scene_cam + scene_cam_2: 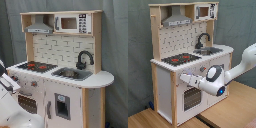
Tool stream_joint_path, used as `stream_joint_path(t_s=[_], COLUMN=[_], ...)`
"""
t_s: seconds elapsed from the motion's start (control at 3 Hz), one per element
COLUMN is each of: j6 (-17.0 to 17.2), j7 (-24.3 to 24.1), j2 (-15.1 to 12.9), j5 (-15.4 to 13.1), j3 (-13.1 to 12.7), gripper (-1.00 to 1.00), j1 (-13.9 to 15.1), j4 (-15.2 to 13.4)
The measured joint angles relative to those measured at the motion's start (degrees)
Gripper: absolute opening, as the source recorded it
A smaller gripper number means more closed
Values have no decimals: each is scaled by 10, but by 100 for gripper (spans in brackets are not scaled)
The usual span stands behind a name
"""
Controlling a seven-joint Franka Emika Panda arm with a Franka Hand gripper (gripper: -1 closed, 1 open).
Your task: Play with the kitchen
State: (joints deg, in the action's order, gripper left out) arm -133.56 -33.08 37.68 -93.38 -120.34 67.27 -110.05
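The kitchen [65, 95] [165, 85] is a white and light-wood toy unit. It has a black-red stovetop [36, 66] [180, 59], a grey hood [40, 25] [177, 20], a black faucet [84, 59] [198, 45] over the sink [72, 74] [210, 50], and an oven door [190, 97]. In the second exterior view the white arm reaches in from the right. My gripper [183, 79] is held against the kitchen's front panel just above the oven door, under the stovetop. In the first exterior view the arm [9, 92] fills the lower left and hides the gripper.
A toy microwave [72, 22] [203, 11] sits in the top shelf beside the hood. The kitchen stands on a wooden table [233, 112] in front of a grey curtain [116, 45]. In the second exterior view the arm's elbow [245, 60] hangs to the kitchen's right.
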Motion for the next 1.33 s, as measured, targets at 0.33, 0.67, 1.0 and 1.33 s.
stream_joint_path(t_s=[0.33,0.67,1.0,1.33], j6=[-2,-4,-4,-20], j7=[-66,-125,-184,-236], j2=[-1,-2,-2,-3], j5=[0,0,0,0], j3=[1,1,1,1], gripper=[-100,-100,-100,-100], j1=[0,0,0,0], j4=[0,-1,-1,-1])
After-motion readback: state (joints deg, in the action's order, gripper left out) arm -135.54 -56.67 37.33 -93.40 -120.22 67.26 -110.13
